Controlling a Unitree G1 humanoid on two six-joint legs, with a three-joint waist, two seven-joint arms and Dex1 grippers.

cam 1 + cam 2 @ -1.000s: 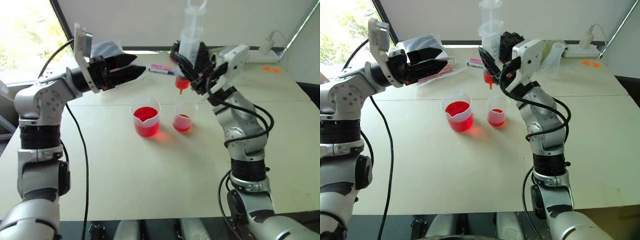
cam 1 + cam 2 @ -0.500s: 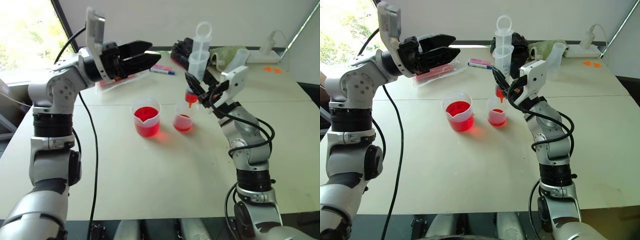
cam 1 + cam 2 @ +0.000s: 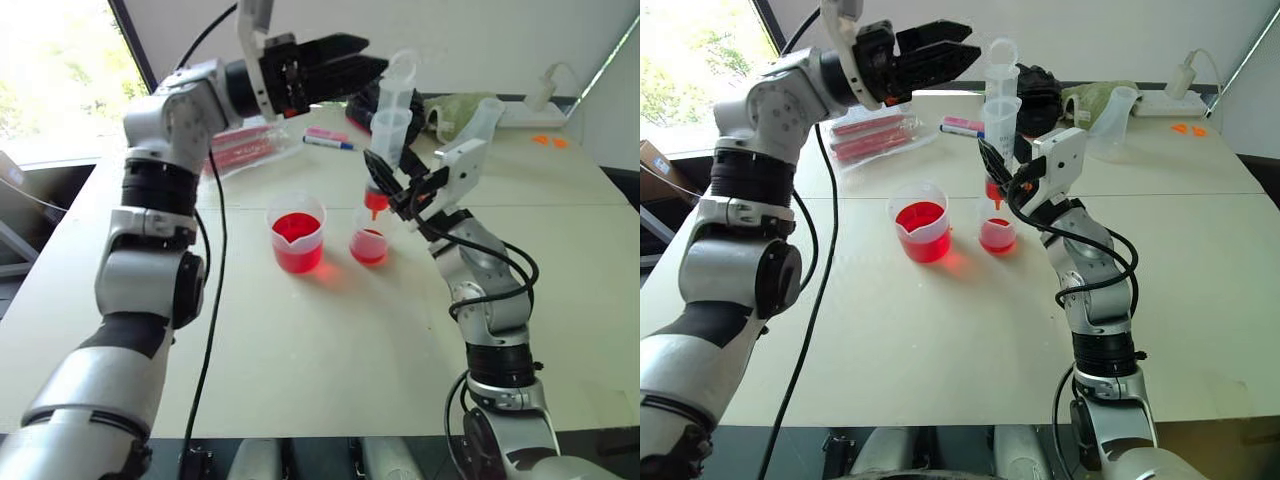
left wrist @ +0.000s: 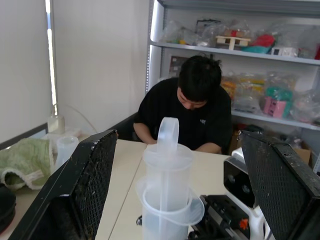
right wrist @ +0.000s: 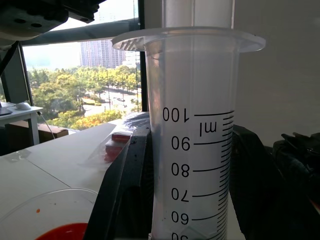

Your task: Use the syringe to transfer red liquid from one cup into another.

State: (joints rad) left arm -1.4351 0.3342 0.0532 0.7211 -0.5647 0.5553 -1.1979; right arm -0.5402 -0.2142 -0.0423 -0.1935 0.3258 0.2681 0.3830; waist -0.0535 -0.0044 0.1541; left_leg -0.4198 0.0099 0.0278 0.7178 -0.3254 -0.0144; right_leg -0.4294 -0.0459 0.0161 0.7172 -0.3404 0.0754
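My right gripper [image 3: 392, 180] is shut on the barrel of the clear syringe [image 3: 390, 125] and holds it upright. The orange-red tip [image 3: 375, 201] hangs just over the smaller clear cup [image 3: 368, 240], which has a little red liquid in its bottom. To its left stands the larger spouted cup [image 3: 296, 232], about half full of red liquid [image 3: 294, 228]. My left gripper [image 3: 375, 52] is open, high over the table, pointing at the plunger ring [image 3: 405, 66]. In the left wrist view the ring [image 4: 168, 134] stands between the two fingers, apart from both.
A blue-capped marker pen [image 3: 326, 138], a pink one and a clear bag of red tubes [image 3: 240, 146] lie behind the cups. A frosted jug [image 3: 482, 114], a green cloth [image 3: 446, 102] and a white power strip [image 3: 535, 100] sit at the back right. A seated person [image 4: 200, 110] is beyond the table.
My left gripper has swung right and upward, from beside the bag to next to the plunger ring. The right gripper has lowered the syringe a little toward the smaller cup.
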